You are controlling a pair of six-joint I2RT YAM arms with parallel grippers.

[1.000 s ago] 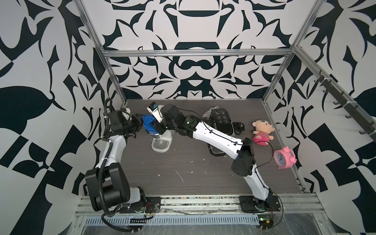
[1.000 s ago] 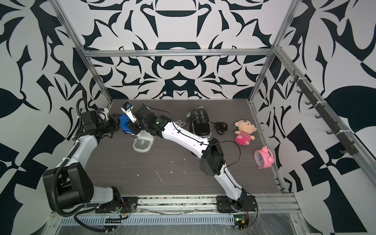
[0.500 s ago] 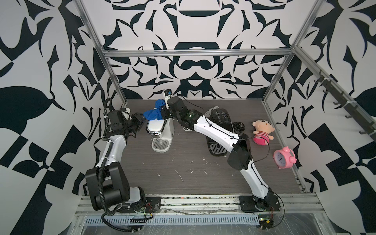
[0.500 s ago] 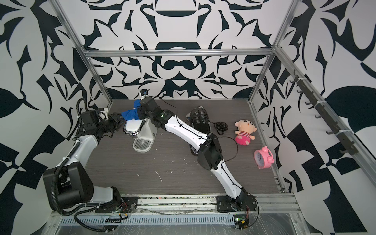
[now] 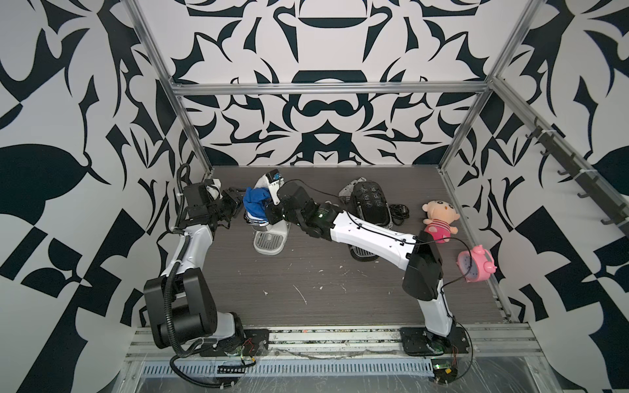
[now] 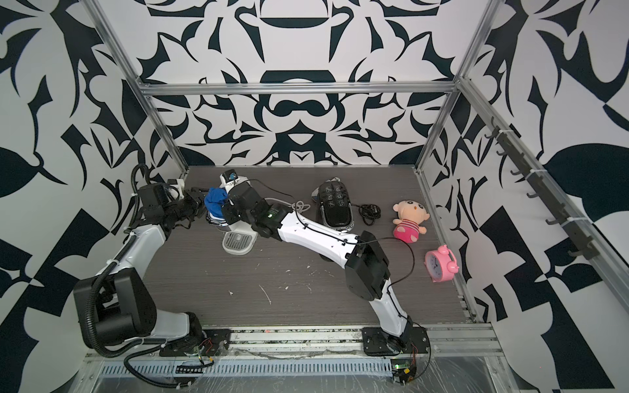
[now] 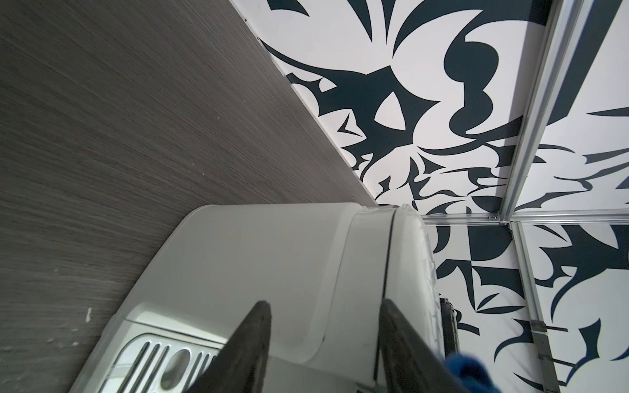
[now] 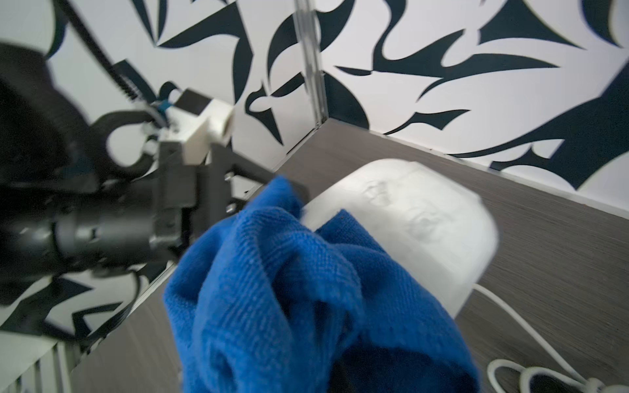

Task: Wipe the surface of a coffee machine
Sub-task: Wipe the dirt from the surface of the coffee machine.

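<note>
Black-and-white patterned walls and aluminium rails box in a grey wood-grain table. The white coffee machine stands upright on the table, between the two sets of jaws, with its drip tray facing the near edge.

The left gripper points at the machine's side with its jaws apart and the tips just short of the casing. Whether they touch it cannot be told. The right gripper is clamped on a bunched blue cloth, which lies against the machine's rounded top and hides the jaws.

Well behind the right jaws, beside that arm, are a black oval device, a doll and a pink alarm clock. A white cord trails from the machine. Small white flecks dot the near tabletop.
</note>
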